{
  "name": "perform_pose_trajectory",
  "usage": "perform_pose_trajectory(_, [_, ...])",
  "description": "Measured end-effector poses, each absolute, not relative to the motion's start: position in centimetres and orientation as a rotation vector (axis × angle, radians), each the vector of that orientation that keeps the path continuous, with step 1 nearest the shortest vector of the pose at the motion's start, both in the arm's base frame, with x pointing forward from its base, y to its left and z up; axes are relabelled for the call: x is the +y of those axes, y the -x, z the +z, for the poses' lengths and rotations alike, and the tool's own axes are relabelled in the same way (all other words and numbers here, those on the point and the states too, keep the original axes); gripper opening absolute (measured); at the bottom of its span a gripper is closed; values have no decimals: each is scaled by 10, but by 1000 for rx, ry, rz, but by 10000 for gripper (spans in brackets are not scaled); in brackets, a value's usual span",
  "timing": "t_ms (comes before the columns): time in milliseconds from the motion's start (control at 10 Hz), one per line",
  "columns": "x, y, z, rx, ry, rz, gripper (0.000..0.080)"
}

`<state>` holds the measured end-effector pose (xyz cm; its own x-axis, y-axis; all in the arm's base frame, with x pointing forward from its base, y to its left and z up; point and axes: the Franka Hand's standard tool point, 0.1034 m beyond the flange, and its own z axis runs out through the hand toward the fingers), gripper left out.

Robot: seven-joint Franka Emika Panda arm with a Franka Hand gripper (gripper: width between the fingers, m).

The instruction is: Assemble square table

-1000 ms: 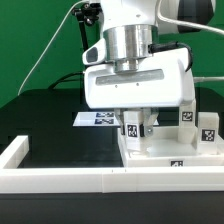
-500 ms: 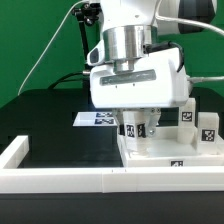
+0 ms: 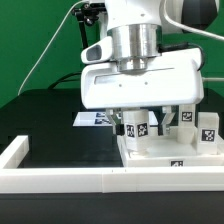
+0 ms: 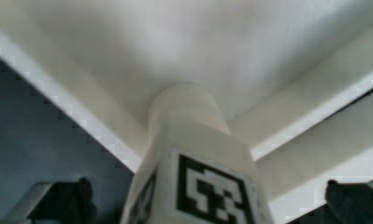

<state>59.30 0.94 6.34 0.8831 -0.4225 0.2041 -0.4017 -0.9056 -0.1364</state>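
Observation:
The white square slab (image 3: 160, 152) lies against the border wall at the exterior view's right. A white leg with a black-and-white tag (image 3: 141, 127) stands upright on the slab. My gripper (image 3: 142, 124) is directly above it. In the wrist view the leg (image 4: 201, 150) rises from the slab (image 4: 201, 45) between my two dark fingers (image 4: 62, 200), with a gap on each side. The gripper (image 4: 204, 202) is open around the leg and does not touch it. Two more tagged legs (image 3: 186, 117) (image 3: 208, 134) stand behind it at the right.
The long low white border wall (image 3: 60, 180) runs along the front and up the left side. The marker board (image 3: 92, 118) lies flat on the black table behind the slab. A green backdrop and cables are at the back.
The hand still shows its broad side. The fingers stand wider apart beside the leg. The slab and the other legs have not moved.

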Motion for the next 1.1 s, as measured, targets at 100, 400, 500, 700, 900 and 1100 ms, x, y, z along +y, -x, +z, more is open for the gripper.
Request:
perform_pose_trajectory(100, [10,-593,64,564,2984,-358,649])
perform_pose_trajectory(400, [4,-593,64,140,3071,-378,649])
perform_pose_trajectory(500, [1,-594,64,-24,3091,-382,649])
perform_pose_trajectory(700, [-2,-594,65,-201,3106,-382,649])
perform_pose_trajectory(900, [-3,-594,65,-432,3110,-380,649])
perform_pose_trajectory(1100, [-3,-594,64,-500,3108,-377,649])
